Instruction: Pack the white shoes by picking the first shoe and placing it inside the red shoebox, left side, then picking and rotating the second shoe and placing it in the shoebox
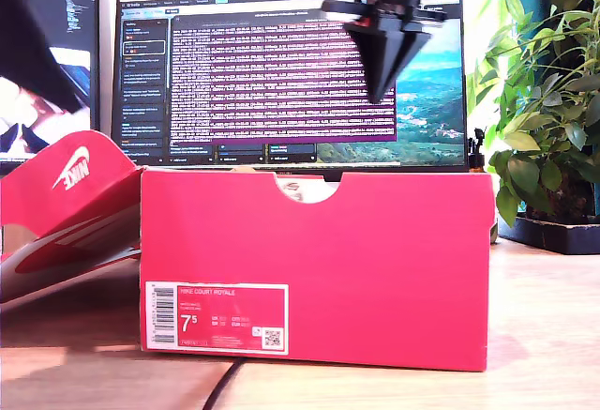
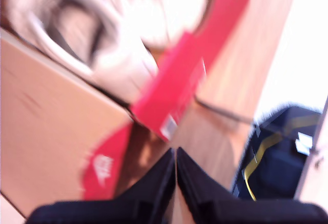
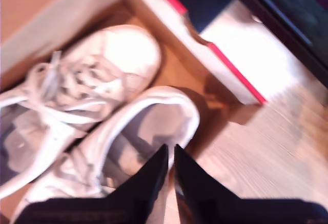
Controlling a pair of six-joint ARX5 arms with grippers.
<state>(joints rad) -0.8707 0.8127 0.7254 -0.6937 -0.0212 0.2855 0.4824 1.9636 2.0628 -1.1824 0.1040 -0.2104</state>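
Nearest, the box (image 1: 319, 269) is standing open on the table (image 1: 548, 335), both shoes (image 3: 118, 60) lying inside, side by side, heel to toe. The first gripper (image 2: 175, 157) and second gripper (image 3: 170, 155) are hovering, jaws pressed together, pinching nothing.

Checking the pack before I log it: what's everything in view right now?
white shoes: two, white, side by side inside the red shoebox
red shoebox: one, red, open, on the table
lid: one, red with white swoosh, exterior view's left of the box
barcode label: one, white and red, box front
monitors: two, black, lit, behind the box
plant: one, green, exterior view's right
cable: one, black, on the table before the box
table: one, light wood, under everything
my first gripper: one, black, jaws shut, empty
my second gripper: one, black, jaws shut, empty, above the shoes
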